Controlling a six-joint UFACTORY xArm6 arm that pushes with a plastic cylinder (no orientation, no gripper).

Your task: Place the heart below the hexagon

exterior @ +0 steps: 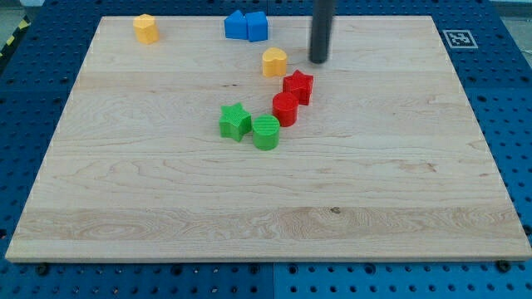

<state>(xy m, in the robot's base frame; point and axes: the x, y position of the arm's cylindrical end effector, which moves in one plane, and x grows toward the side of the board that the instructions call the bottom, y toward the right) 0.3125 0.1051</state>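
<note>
The yellow heart lies in the upper middle of the wooden board. The yellow hexagon sits far off at the board's top left. My tip rests on the board just to the right of the heart, with a small gap between them. The rod rises out of the view's top. The red star lies just below and right of the heart, close below my tip.
Two blue blocks stand touching at the top, up-left of the heart. A red cylinder sits below the red star. A green star and a green cylinder lie near the board's middle.
</note>
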